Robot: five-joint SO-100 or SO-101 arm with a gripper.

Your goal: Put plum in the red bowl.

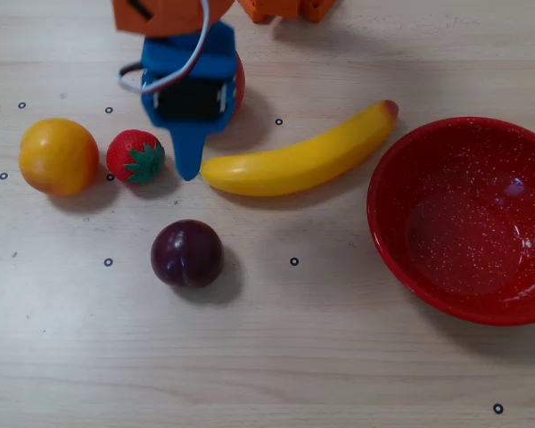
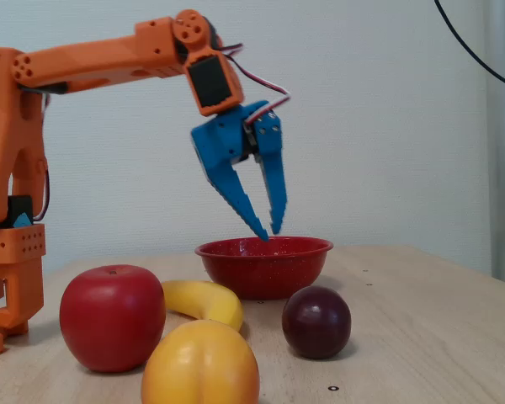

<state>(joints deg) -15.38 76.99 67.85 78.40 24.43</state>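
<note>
The plum [image 1: 187, 253] is a small glossy dark purple fruit lying alone on the wooden table; it also shows in the fixed view [image 2: 316, 321]. The red bowl [image 1: 464, 223] with white speckles stands empty at the right edge of the overhead view and behind the fruit in the fixed view [image 2: 263, 268]. My blue gripper [image 2: 269, 231] hangs well above the table, fingers pointing down, slightly open and empty. In the overhead view the gripper [image 1: 189, 165] sits between strawberry and banana, beyond the plum and not touching it.
An orange fruit [image 1: 58, 156], a strawberry [image 1: 135, 156] and a banana [image 1: 299, 160] lie in a row above the plum. A red apple [image 2: 112, 316] sits under the arm, mostly hidden in the overhead view. The orange arm base [image 2: 13, 252] stands at the left.
</note>
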